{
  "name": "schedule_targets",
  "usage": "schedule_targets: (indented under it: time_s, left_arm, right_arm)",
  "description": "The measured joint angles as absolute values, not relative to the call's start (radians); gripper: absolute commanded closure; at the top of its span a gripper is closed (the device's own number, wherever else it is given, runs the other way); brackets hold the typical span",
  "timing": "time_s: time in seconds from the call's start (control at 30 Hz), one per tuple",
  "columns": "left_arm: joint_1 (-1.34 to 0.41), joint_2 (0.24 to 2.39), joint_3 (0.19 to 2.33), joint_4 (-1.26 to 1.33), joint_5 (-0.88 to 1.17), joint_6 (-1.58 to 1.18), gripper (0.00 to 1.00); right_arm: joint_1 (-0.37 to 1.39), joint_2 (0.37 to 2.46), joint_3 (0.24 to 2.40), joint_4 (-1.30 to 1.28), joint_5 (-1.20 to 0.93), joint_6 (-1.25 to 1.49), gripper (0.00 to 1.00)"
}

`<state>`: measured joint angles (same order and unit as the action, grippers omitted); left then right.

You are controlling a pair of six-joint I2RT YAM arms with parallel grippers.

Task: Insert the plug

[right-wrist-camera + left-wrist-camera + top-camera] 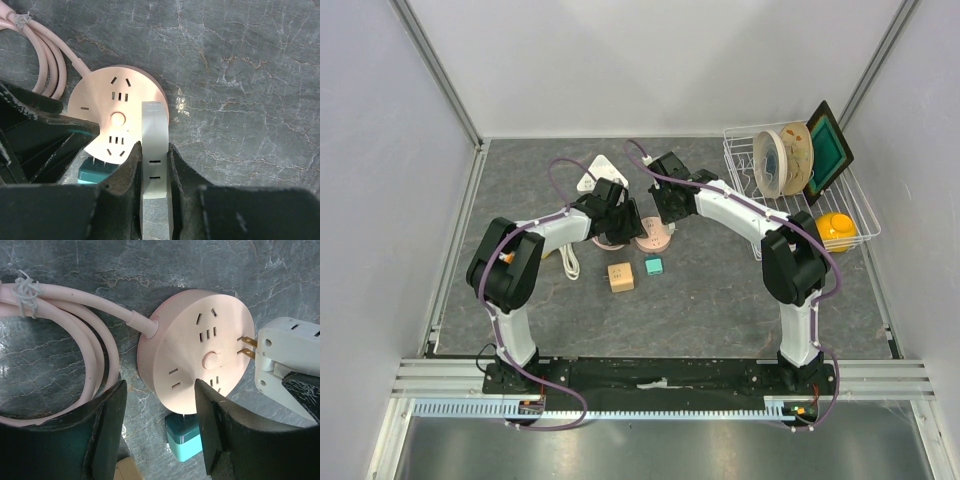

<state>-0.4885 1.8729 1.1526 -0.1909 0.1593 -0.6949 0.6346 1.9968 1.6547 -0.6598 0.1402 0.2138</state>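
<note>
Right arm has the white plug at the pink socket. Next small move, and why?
Probably ease the right gripper slowly forward along the prongs. It is shut on the white plug, whose brass prongs show full length, tips just meeting the pink socket's face, so nothing is seated. The left gripper stands open, bracing nothing.

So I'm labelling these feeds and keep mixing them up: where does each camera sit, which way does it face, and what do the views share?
Top external: above and behind the arms, looking down at the table; left arm and right arm show.
Left wrist: on the left arm, facing down at the pink socket; open jaws at the bottom.
Right wrist: on the right arm, facing down; jaws shut on the white plug.
Shared: both wrist views show socket, plug and teal cube.
</note>
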Motion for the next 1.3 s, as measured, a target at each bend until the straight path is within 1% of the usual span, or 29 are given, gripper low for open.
schedule_targets:
  time_s: [0.23,0.67,1.03,1.3]
  left_arm:
    - [-0.488,1.876,1.153,-0.191,0.160,-0.694,0.35]
    - [-0.488,1.889,1.161,-0.188,0.169,-0.695,0.37]
    - [-0.488,1.889,1.160,-0.185,0.175,-0.695,0.37]
    - [-0.488,1.889,1.160,-0.185,0.179,-0.695,0.37]
  right_arm:
    - [0.635,2.006,1.655,-0.655,0.146,0.224,1.00]
    - [0.635,2.025,1.655,-0.645,0.157,0.267,1.00]
    - [0.680,2.045,1.650,-0.630,0.270,0.257,1.00]
    - [0.686,2.056,1.650,-0.618,0.292,0.257,1.00]
